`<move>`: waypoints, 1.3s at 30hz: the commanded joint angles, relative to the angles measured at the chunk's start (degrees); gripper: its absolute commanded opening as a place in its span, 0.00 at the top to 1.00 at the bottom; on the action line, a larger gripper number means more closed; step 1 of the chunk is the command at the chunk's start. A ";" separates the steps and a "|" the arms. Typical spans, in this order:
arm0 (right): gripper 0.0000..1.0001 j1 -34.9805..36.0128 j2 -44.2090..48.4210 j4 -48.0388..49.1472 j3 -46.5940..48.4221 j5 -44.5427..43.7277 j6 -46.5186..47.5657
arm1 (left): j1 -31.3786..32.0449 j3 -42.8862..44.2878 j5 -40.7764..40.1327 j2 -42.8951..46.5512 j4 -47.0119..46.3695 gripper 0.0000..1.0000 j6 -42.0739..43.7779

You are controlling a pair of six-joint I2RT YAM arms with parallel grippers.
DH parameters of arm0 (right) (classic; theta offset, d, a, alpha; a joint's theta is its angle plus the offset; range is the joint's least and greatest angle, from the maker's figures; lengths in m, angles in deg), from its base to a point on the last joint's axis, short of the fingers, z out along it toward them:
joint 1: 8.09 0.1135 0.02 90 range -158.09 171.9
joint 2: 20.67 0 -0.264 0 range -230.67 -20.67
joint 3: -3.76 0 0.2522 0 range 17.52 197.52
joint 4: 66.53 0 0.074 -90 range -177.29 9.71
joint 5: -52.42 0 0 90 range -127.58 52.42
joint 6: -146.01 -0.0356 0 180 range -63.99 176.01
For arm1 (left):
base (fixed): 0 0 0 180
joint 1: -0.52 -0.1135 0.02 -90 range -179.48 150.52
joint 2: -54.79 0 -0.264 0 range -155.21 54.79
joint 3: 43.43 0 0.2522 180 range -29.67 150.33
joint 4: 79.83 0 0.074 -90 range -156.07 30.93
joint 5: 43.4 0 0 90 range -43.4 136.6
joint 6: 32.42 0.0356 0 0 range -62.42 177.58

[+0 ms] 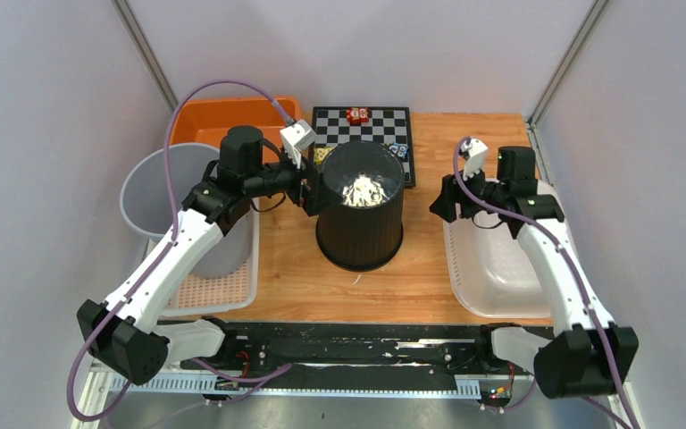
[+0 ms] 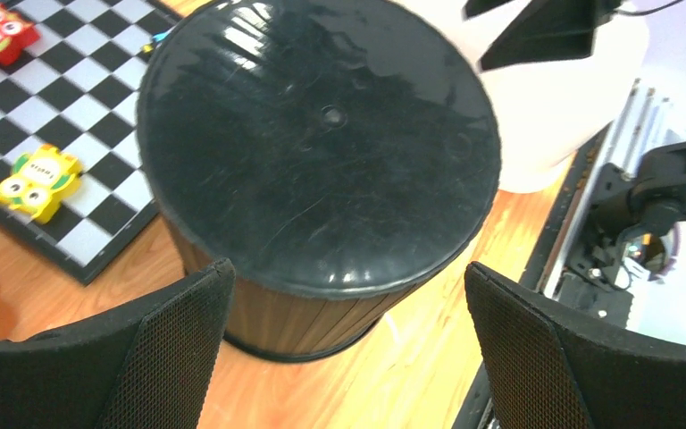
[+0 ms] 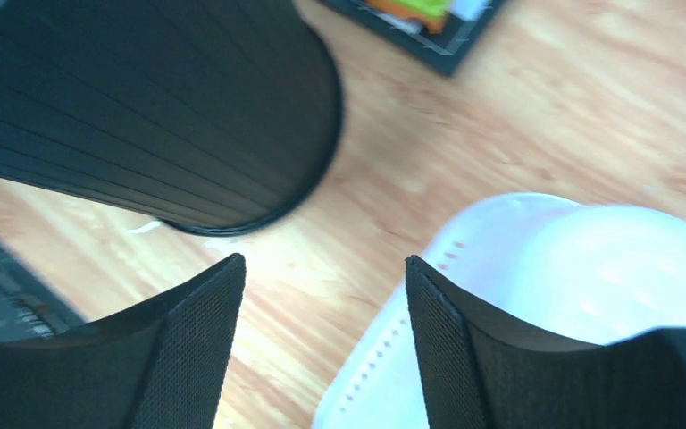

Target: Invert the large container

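The large container [image 1: 360, 223] is a black ribbed bin standing in the middle of the wooden table with its flat glossy base facing up [image 2: 322, 152] and its rim on the wood [image 3: 143, 107]. My left gripper [image 1: 308, 192] hangs open just off the container's upper left side; in the left wrist view the jaws [image 2: 348, 266] stand wide, with the base's edge between them but untouched. My right gripper [image 1: 438, 207] is open to the container's right and apart from it. Only wood and the white tub's rim lie below its fingers [image 3: 323, 260].
A white tub [image 1: 500, 268] sits under the right arm. At the back lies a chessboard [image 1: 384, 121] with small toys. An orange bin [image 1: 223, 116], a grey bucket [image 1: 147, 192] and a white perforated basket [image 1: 223, 290] crowd the left side.
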State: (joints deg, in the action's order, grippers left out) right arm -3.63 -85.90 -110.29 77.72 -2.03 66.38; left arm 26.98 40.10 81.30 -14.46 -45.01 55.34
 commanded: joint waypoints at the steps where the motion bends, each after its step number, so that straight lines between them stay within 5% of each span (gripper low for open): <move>1: 0.27 -0.08 6.69 -4.94 0.47 -18.10 8.63 | 0.35 2.20 -7.02 2.19 7.58 0.00 5.71; 7: 0.18 0.01 8.70 -4.64 -1.73 -27.18 14.05 | 0.35 1.86 -10.11 3.91 10.43 0.00 8.20; 24: 0.10 2.12 -7.77 0.88 -0.25 -38.50 17.58 | 0.35 1.44 -12.37 4.00 12.30 0.00 9.33; 39: 0.12 0.59 1.64 -6.62 -11.61 -48.40 27.31 | 0.35 1.42 -12.12 2.48 11.05 0.00 9.27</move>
State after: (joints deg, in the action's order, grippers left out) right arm -2.05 -86.76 -109.74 69.24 -46.62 90.51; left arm 26.98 40.93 69.26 -11.16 -33.08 64.30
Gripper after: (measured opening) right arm 0.883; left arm 0.999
